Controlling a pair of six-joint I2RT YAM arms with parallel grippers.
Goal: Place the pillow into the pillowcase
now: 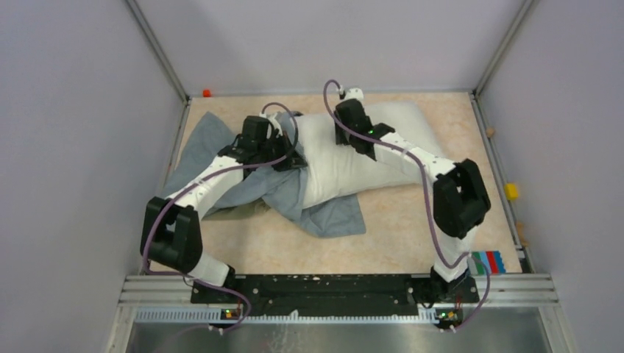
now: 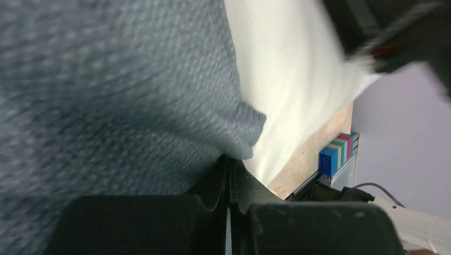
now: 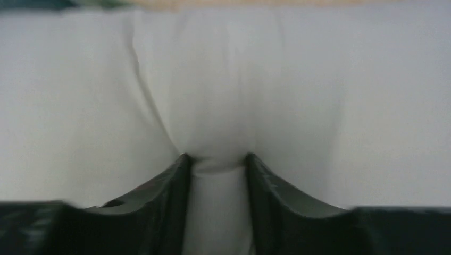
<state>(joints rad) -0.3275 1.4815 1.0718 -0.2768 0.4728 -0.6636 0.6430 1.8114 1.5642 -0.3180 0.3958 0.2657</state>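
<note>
On the table (image 1: 412, 228): left gripper (image 2: 228, 162) jaws pressed together, pinching the pillowcase (image 1: 327, 217) edge. My right gripper (image 3: 215, 159) jaws are spread, tips pushed into the pillow (image 1: 331, 173). Pillowcase laps the pillow's left end.

Beige marbled bench (image 1: 412, 235), boxed in by plain grey walls (image 1: 73, 162) at left, right and far side. Small orange piece (image 1: 207, 93) at far-left corner, by the frame post. Yellow block (image 1: 511, 191) on right-hand rail, off the bench surface. Small tan bits (image 1: 490, 132) on same rail, too small to identify. Stack of blue, green and red bricks (image 1: 488, 262) at near-right corner.
</note>
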